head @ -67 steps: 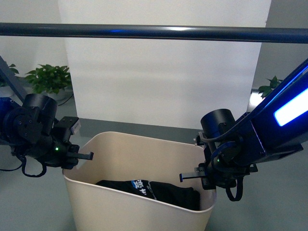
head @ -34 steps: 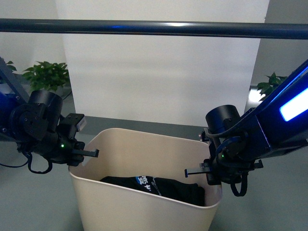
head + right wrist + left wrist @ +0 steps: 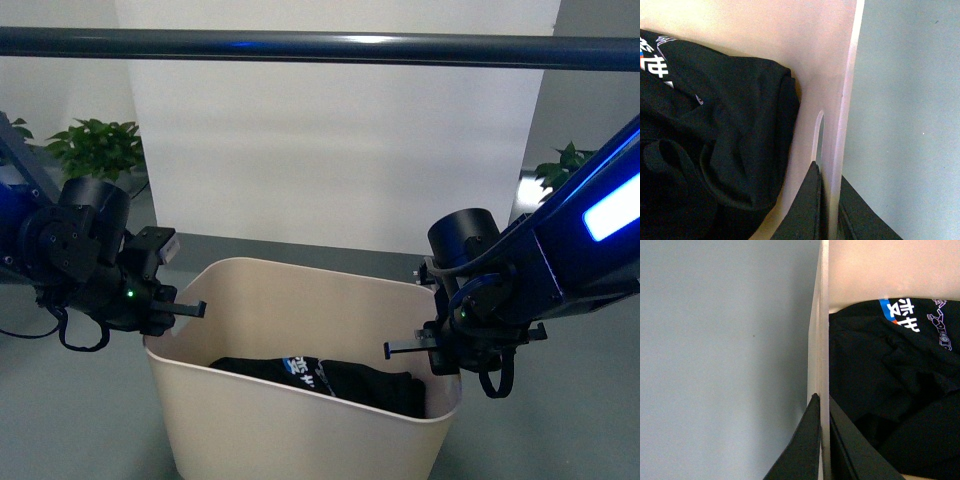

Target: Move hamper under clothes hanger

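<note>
The beige hamper point(image 3: 300, 420) hangs between my two arms, low in the front view, with a black garment point(image 3: 330, 382) lying inside. My left gripper point(image 3: 165, 312) is shut on the hamper's left rim point(image 3: 823, 330), one finger each side of the wall. On the opposite short side my right gripper point(image 3: 432, 350) is shut on the rim point(image 3: 847, 100), just by the slot handle point(image 3: 818, 135). The clothes hanger's dark round bar point(image 3: 320, 48) runs across the top of the front view, above and beyond the hamper. One angled leg point(image 3: 25, 150) shows at far left.
A white panel point(image 3: 330, 150) stands behind the bar. Potted plants sit at back left point(image 3: 95, 150) and back right point(image 3: 560, 170). Grey floor point(image 3: 725, 355) surrounds the hamper on both outer sides.
Both arms and the hamper have risen and shifted slightly right in the front view. The bar sits higher in the picture than one second ago. Both grips are unchanged.
</note>
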